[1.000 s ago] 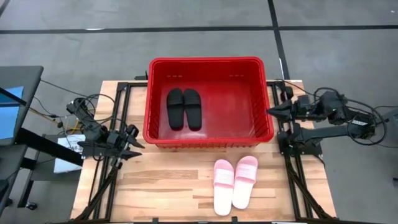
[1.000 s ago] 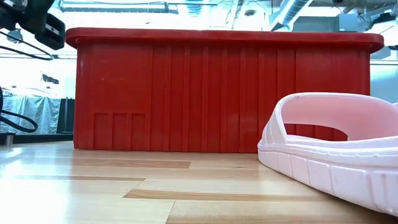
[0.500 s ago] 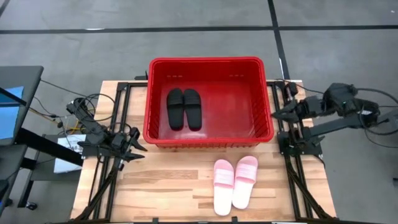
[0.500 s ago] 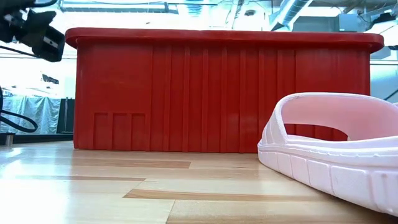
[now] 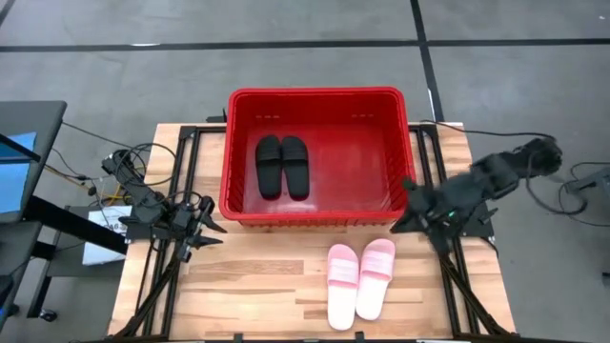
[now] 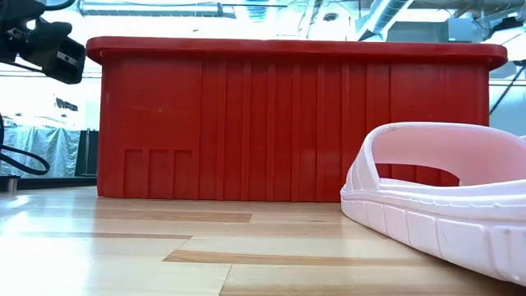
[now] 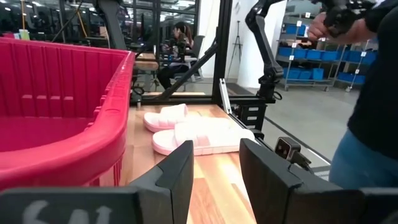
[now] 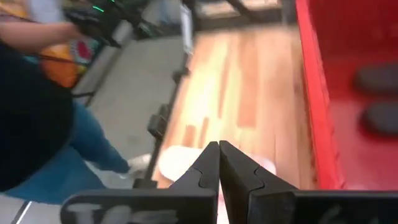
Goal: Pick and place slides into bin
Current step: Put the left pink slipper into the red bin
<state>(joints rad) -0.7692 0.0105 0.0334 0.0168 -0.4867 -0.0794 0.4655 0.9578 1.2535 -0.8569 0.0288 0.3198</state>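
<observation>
From above, the red bin (image 5: 319,155) sits at the far middle of the table (image 5: 238,286), with the black pair of slides (image 5: 282,166) lying side by side on its floor, toward its left wall. The pink pair (image 5: 359,280) lies on the wood just in front of the bin's right front corner, outside it. The low view shows none of the bin's contents: only its ribbed front wall (image 6: 296,119) and one pink slide (image 6: 444,205) close to the lens. The left wrist view shows both pink slides (image 7: 193,130) past the bin's rim (image 7: 118,118), and a person's arm and leg at the room's edge. The right wrist view, blurred, shows the bin's wall (image 8: 314,106), the black pair (image 8: 379,99) inside it and a person in dark top and jeans (image 8: 43,130) beside the table.

The left gripper (image 5: 203,227) hovers off the bin's left front corner, fingers spread moderately apart. The right gripper (image 5: 405,205) is at the bin's right front corner, its fingers pressed together on nothing.

A second ago the right gripper hung beside the bin's right wall, farther back; it has swung forward and inward toward the pink pair. The left gripper has barely shifted, and the slides lie as before.
</observation>
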